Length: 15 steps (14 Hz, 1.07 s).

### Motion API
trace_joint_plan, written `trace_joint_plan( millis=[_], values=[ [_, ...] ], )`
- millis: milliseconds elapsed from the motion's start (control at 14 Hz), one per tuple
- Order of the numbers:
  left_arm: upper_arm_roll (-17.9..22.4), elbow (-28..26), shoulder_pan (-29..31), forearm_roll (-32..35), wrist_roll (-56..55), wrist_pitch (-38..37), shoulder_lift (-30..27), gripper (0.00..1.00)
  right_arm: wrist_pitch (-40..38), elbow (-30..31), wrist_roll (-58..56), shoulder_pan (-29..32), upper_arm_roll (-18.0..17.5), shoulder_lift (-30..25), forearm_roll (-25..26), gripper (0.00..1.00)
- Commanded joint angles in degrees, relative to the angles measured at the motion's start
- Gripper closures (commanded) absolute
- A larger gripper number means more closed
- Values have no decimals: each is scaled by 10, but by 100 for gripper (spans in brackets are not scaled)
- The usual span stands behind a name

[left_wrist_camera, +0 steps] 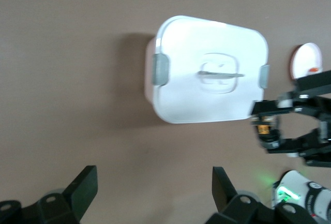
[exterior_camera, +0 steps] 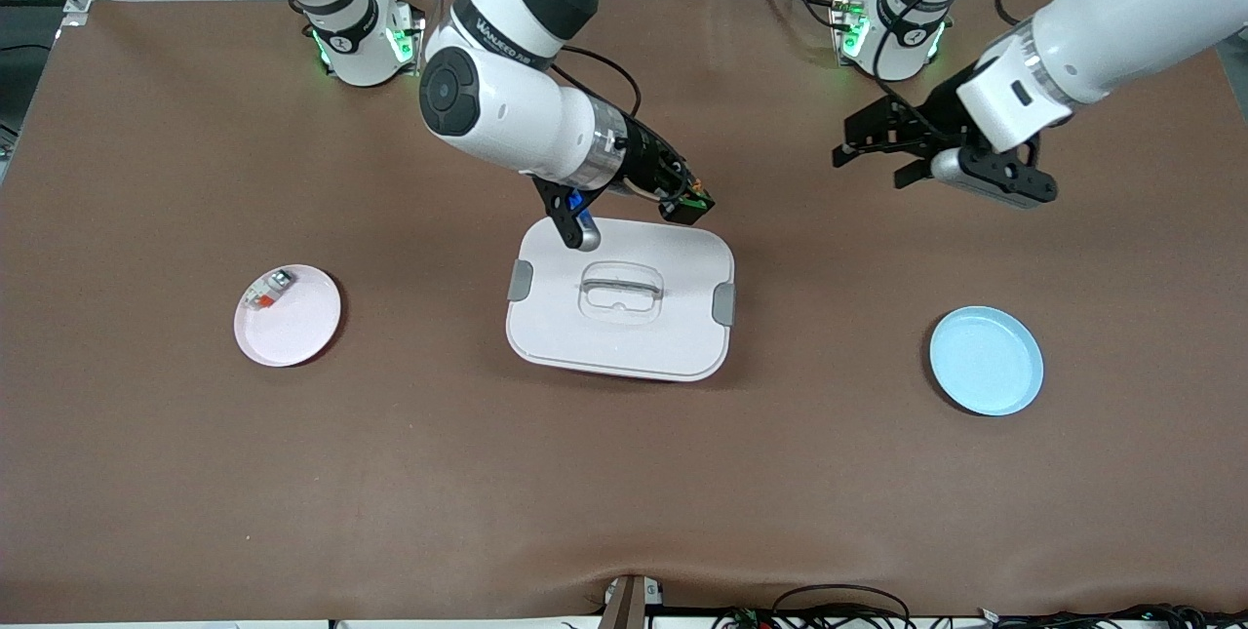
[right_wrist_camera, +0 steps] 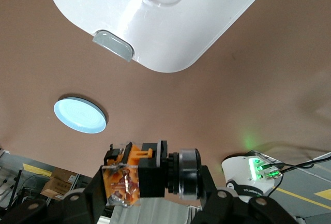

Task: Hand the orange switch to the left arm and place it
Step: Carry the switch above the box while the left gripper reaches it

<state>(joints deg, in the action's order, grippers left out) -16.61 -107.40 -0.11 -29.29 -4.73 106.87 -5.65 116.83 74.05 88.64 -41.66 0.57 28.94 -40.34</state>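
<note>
Switch point(right_wrist_camera: 135, 175) clamped between right jaws

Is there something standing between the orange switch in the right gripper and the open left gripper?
Nothing visible does. The right gripper holds the orange switch in the air by the box edge nearest the bases. The left gripper hangs open over bare table toward the left arm's end, and only air lies between them.
</note>
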Motion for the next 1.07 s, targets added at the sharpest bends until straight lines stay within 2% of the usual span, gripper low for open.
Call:
trace_joint_plan(
  millis=[0,358,645,1003],
  values=[
    [-30,-41,4,-42,14,61,-19,6,22,-31,42,-14,4,19,-12,83],
    [-76,-95,5,-121,50,172,-19,13,49,-33,62,-25,3,26,-32,83],
    [-79,-126,4,-197,109,205,-20,18,49,-33,62,-24,3,26,-57,83],
    [-117,-143,5,-277,110,281,-11,21,48,-35,63,-22,3,26,-77,83]
  ],
)
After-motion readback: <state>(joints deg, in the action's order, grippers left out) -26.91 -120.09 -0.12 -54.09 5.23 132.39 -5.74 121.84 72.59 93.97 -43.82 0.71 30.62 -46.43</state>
